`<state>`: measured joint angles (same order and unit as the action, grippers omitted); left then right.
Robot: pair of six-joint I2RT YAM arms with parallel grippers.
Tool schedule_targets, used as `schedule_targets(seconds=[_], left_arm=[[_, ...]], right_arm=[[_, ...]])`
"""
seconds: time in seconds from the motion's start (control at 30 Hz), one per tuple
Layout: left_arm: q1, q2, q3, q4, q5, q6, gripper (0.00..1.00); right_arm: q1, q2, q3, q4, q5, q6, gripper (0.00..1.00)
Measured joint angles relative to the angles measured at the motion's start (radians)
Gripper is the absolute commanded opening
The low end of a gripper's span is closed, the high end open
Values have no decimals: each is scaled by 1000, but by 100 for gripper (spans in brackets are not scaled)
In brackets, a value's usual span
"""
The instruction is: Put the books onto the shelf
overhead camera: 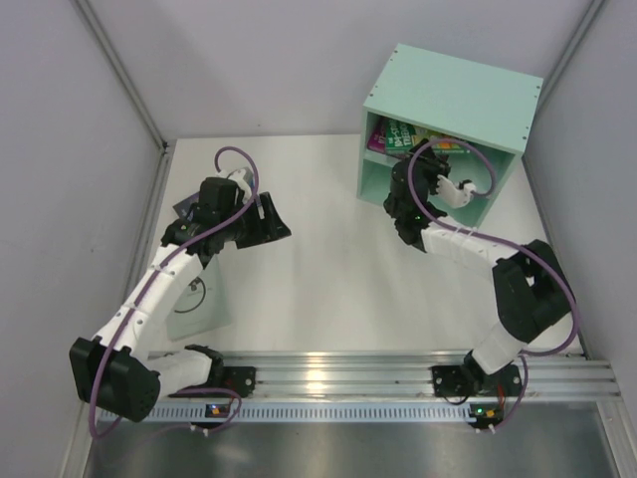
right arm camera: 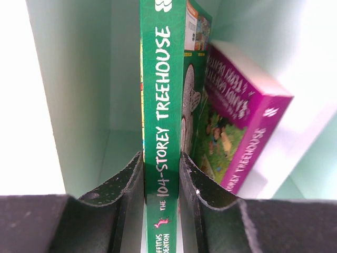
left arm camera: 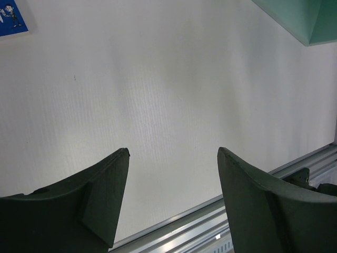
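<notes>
Green book (right arm camera: pixel 163 105), light paperback, judged stiff along the spine and floppy across its covers, lies flat inside shelf (right arm camera: pixel 68 79) beside leaning purple book (right arm camera: pixel 247 121); right gripper (right arm camera: pixel 161 158) pinches its spine, left gripper (left arm camera: pixel 174 153) wide, empty over worktop (left arm camera: pixel 158 79).

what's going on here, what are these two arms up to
The right gripper is shut on the spine of a green book, holding it flat inside a compartment of the mint-green shelf. A purple book sits tilted just beside it. The left gripper hangs open over the bare table, holding nothing. A blue book lies on the table away from the shelf, not yet shelved.
</notes>
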<state>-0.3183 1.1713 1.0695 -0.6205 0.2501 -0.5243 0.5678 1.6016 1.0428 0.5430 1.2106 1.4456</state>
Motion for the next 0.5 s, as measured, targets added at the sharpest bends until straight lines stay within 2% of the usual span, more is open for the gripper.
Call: schedule_targets(seconds=[0.23,0.33,0.5], left_arm=[[0,0,0,0,-2,1,73],[0,0,0,0,-4,1,73],[0,1,0,0,0,1,73]], right_arm=[[0,80,74,7,-9,-27,0],[0,95,92,-17,-19,-27,3],[0,102,119,-47,-48,-27,23]])
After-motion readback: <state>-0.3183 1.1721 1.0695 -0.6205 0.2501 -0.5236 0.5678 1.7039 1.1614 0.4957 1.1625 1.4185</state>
